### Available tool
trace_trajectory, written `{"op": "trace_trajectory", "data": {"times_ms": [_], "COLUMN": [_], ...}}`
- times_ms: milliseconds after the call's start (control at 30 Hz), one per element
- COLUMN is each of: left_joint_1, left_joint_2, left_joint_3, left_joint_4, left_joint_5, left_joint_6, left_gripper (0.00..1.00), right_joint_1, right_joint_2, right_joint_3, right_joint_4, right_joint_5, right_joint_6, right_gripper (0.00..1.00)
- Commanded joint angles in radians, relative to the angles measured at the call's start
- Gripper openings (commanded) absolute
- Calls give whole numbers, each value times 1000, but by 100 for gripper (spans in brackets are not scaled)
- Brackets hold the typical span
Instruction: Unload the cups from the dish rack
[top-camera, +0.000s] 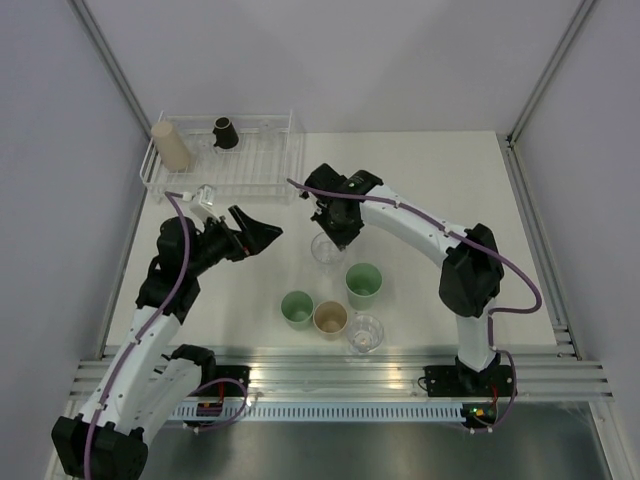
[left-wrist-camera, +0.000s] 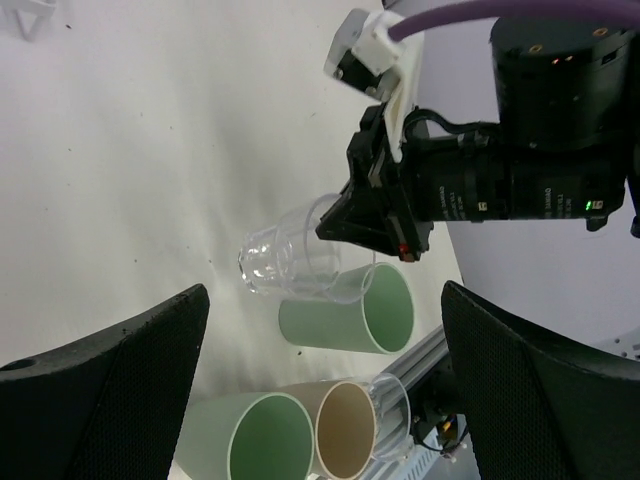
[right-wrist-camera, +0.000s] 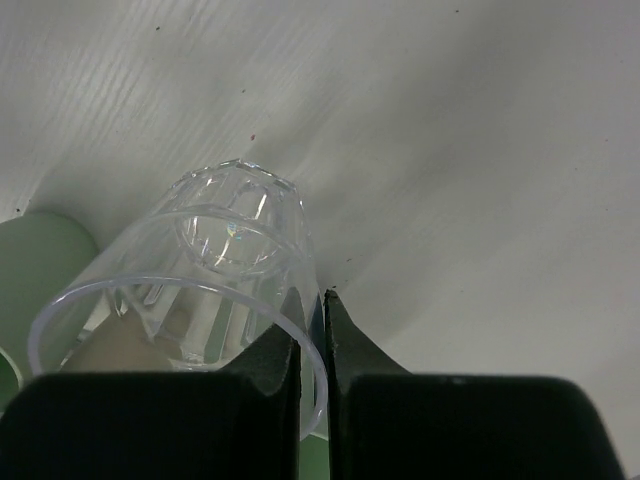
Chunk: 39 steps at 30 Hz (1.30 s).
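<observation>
— Where was our clear ribbed plastic cup?
— Our right gripper pinched its rim over open desk, well apart from the white wire dish rack; our left gripper gaped wide, empty.

White table, grey walls, slotted metal rail at near edge.

A white wire dish rack, far left, holds a tilted tan tumbler at its left end and a small black cup. Nearer, mouth-up: a clear plastic tumbler alone, then two mint-green tumblers, a beige tumbler and another clear tumbler clustered
</observation>
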Motion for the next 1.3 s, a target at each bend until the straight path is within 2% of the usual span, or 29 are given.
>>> {"op": "trace_trajectory", "data": {"times_ms": [0,300,533,767,1033,1267], "left_joint_1": [0,-1,0,-1,-1,0], "left_joint_2": [-38,-41,-36,-32,-3,-4], "left_joint_3": [11,-2,-2,4,16,19], "left_joint_4": [-51,-65,-65,-72,-80,-80], "left_joint_5": [-43,-45,-42,-57,-53,-50], "left_joint_6": [65,65,73,82,79,77], "left_gripper": [100,100,100,100,100,100], "right_joint_1": [29,98,107,107,107,109], "right_joint_2": [-69,-68,-81,-88,-84,-83], "right_joint_3": [-21,-179,-211,-210,-221,-231], "right_joint_4": [8,120,202,226,222,223], "right_joint_5": [22,4,-10,-35,-32,-39], "right_joint_6": [-11,-2,14,17,14,6], "right_gripper": [1,1,1,18,20,27]}}
